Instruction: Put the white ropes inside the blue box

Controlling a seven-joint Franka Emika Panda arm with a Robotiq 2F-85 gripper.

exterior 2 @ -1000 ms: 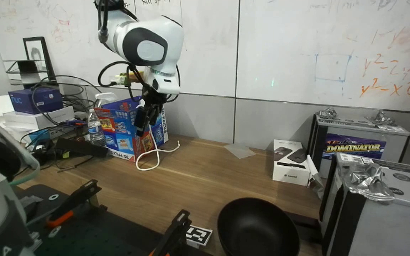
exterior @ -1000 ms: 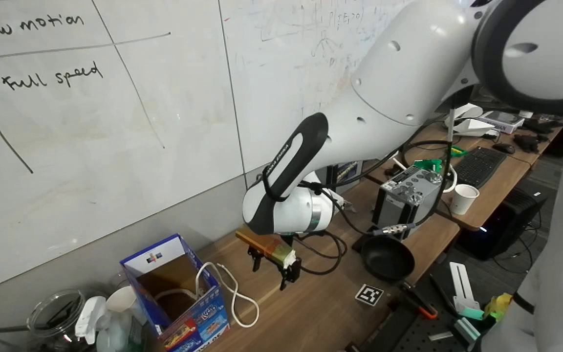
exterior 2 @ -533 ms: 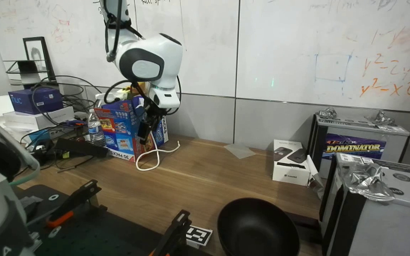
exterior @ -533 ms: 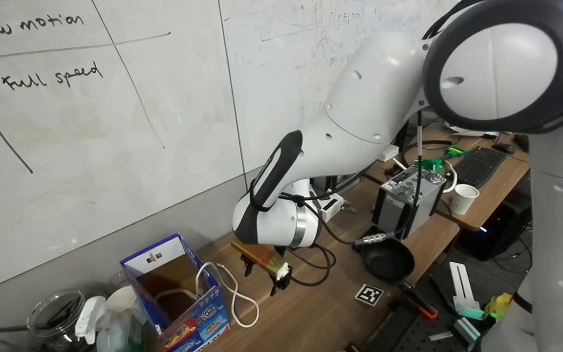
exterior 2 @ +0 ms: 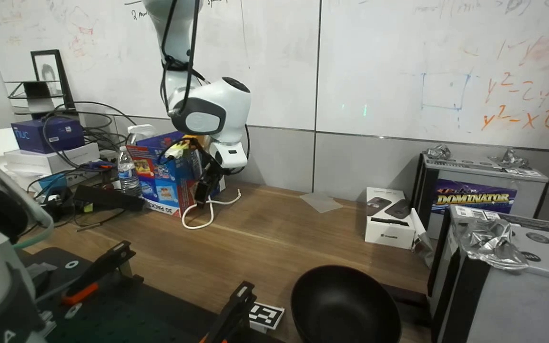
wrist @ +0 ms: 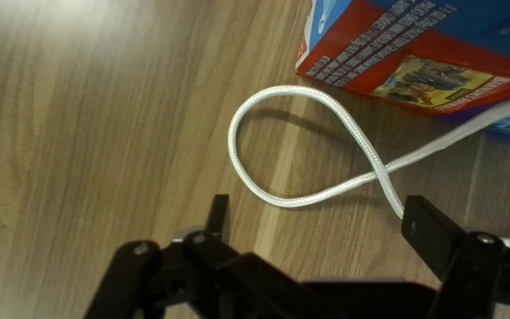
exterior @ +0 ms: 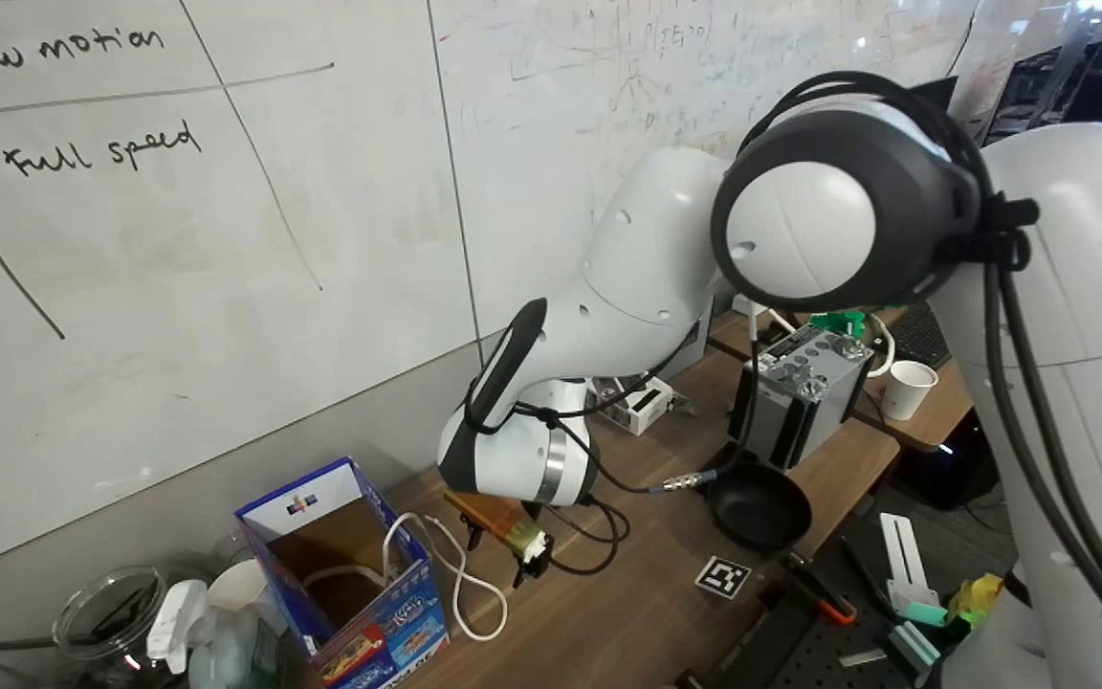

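Wrist cam: gripper (wrist: 314, 215) jaws apart, rope (wrist: 290, 203) ctr. In an ext. view, "30 PACKS" box (exterior 2: 165, 180) left, DOMINATOR label (exterior 2: 474, 196) right.

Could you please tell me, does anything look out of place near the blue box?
Yes: the white rope is only partly inside the blue box. It runs over one side, leaving a crossed loop and a loose end on the table. That looks half packed; no spill shows.
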